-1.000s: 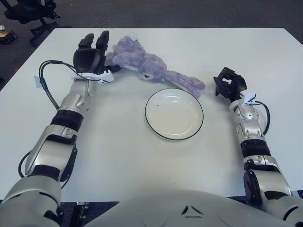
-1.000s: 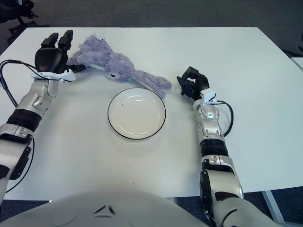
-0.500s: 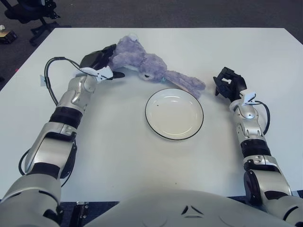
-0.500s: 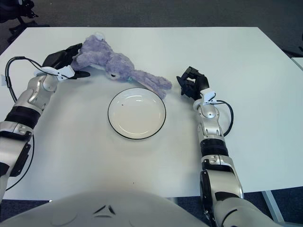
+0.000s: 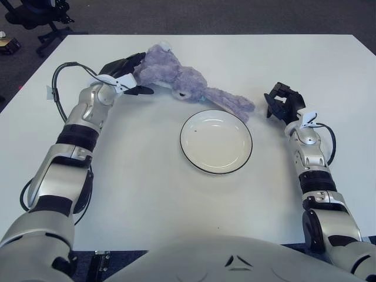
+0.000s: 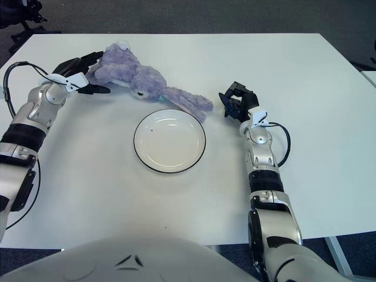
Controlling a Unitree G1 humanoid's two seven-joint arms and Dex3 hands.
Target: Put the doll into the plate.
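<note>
Soft lilac plush doll (image 5: 176, 82), lying near the desk's (image 5: 147, 194) far edge, is reached by the spread, unclosed left hand (image 5: 124, 73) for transfer to the empty white round plate (image 5: 215, 141); right hand (image 5: 284, 104) is curled, empty.

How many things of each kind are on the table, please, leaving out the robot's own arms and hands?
Doll: 1
Plate: 1
Total: 2
</note>
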